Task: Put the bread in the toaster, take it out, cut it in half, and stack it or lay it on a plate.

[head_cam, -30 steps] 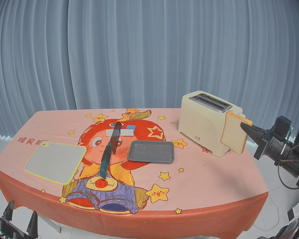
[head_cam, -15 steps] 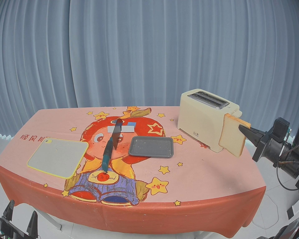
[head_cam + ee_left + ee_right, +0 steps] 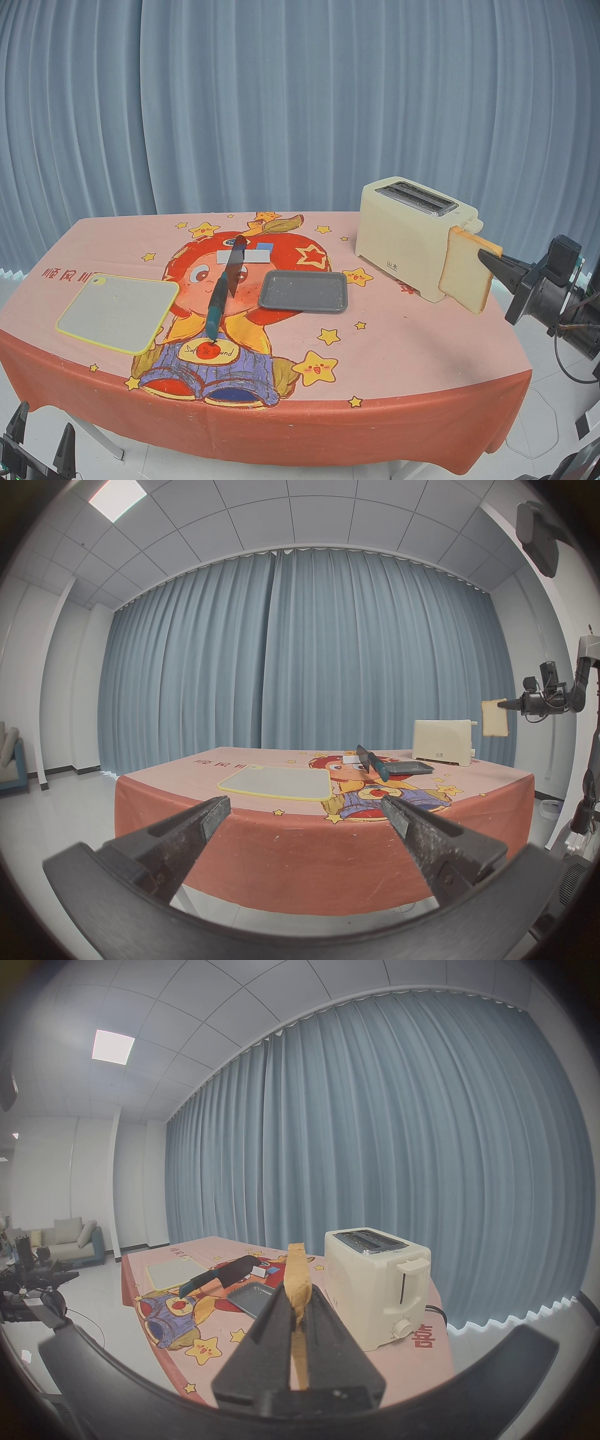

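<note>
1. Claw on my right arm (image 3: 484,255) is at the right side of the head picture. It is shut tight on the top corner of the bread (image 3: 465,275). The slice hangs down from it.
2. The bread is up in the air, near the right end of the toaster (image 3: 406,240). The left wrist view shows a small gap between them, so I think they do not touch. The slice is not over the top of the toaster.
3. The two slots (image 3: 417,199) on top of the toaster look empty.
4. I think I am taking the bread, already out of the toaster, to be cut. Next I need to carry the slice left, away from the toaster, and bring it over the cutting board. Then I lower it and let go.
5. My left claw (image 3: 305,805) is low, at the lower left corner of the head picture, below the edge of the table (image 3: 406,350). Its two fingers are spread wide and hold nothing.
6. The grey plate (image 3: 306,290) is in the middle of the table. The knife (image 3: 220,300) is just left of it, and the cutting board (image 3: 115,309) is farther left. They wait for later steps.
</note>
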